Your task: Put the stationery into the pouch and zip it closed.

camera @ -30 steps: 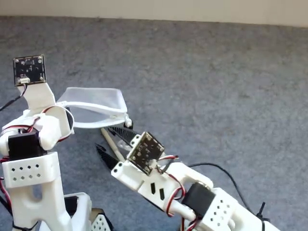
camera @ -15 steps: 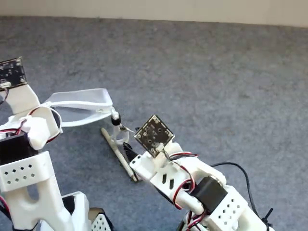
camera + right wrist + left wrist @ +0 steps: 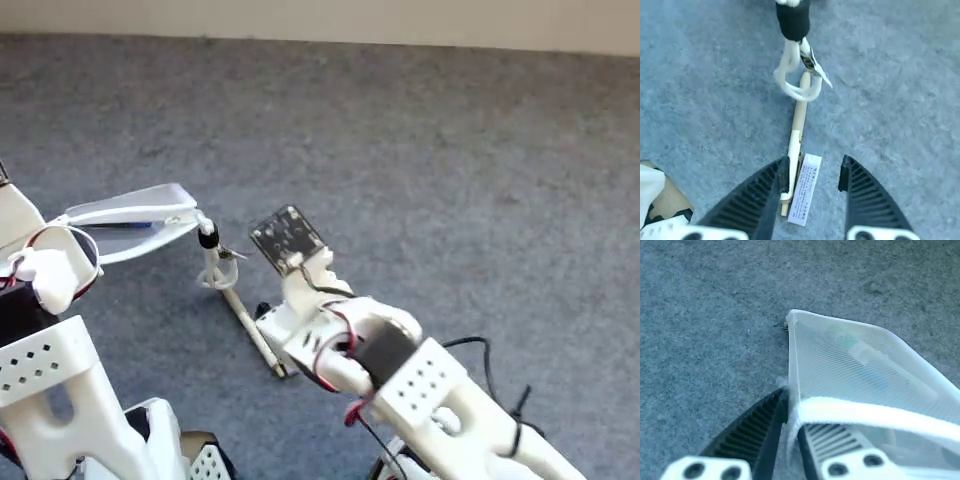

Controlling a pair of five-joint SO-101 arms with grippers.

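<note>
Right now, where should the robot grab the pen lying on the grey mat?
Best guess: the middle of the pen barrel, coming straight down from above with the right end effector straddling its thin width. It lies flat, and the zip cord loop rests at its far end, so stay clear of there.

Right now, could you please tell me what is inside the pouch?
Through the mesh of the pouch, a blue-and-white item shows faintly; its kind is unclear. Whatever lies beneath the white zipper band is covered.
</note>
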